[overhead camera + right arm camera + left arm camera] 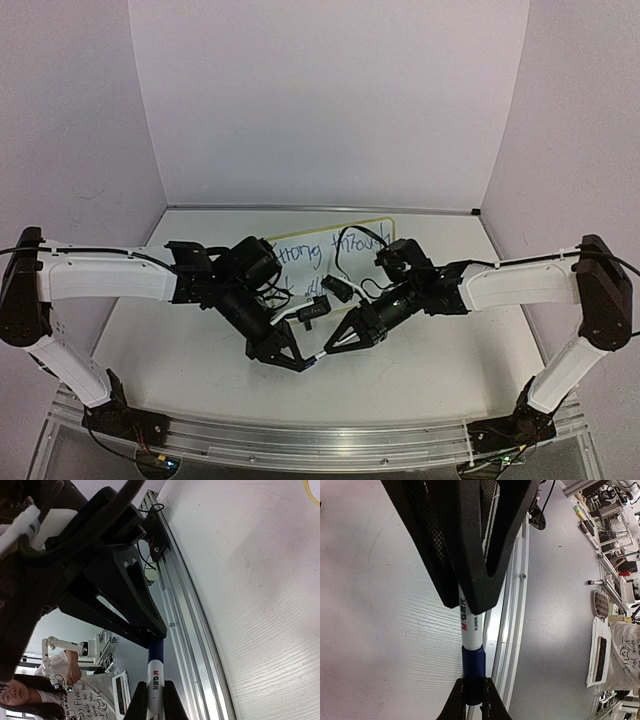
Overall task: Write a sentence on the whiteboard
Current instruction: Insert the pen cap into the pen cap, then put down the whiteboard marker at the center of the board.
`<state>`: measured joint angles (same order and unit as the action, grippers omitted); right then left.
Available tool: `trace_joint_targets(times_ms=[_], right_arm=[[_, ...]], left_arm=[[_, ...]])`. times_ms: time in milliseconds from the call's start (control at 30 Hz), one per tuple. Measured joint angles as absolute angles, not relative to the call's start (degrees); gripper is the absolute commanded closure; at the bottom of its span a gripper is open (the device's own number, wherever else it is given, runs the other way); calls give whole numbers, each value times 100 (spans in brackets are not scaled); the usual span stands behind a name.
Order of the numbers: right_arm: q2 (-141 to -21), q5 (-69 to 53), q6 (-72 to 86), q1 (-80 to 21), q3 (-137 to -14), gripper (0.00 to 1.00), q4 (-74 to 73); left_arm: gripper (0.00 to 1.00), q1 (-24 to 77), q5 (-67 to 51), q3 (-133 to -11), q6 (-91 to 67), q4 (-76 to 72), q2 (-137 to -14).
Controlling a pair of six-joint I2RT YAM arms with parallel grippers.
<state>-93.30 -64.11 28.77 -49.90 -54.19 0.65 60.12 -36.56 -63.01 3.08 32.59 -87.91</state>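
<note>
Lying beyond right pincer (pixel 327 350): whiteboard (pixel 322 250)

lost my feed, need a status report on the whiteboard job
Left fingers shut on blue cap of marker, right fingers shut on its barrel. Whiteboard beyond arms, partly hidden, some writing on it.

Bright, even overhead light — faint soft shadows, wrist views warped at edges.
</note>
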Motion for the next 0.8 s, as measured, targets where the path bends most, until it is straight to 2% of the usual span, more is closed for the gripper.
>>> trace_joint_targets(times_ms=[67, 200, 333, 533, 633, 800], right_arm=[[-9330, -6402, 2872, -5005, -5419, 100, 71], [-9324, -6390, 2808, -5019, -5419, 100, 97], [-9192, -6443, 2679, -4960, -5418, 100, 102], [-8932, -6685, 2552, -4650, -5395, 100, 119], [-8927, -6748, 2534, -4567, -5395, 100, 123], [-8927, -6845, 2530, -4567, -5395, 100, 123]], left_arm=[[98, 6012, -3648, -6322, 345, 3330, -8788], [81, 6024, -3559, -6340, 451, 3446, -8723], [56, 6039, -3354, -6342, 529, 3398, -8516], [28, 6037, -3028, -6303, 454, 3306, -8086], [22, 6031, -2953, -6205, 388, 3229, -8012], [19, 6034, -3026, -6121, 263, 3056, -8016]])
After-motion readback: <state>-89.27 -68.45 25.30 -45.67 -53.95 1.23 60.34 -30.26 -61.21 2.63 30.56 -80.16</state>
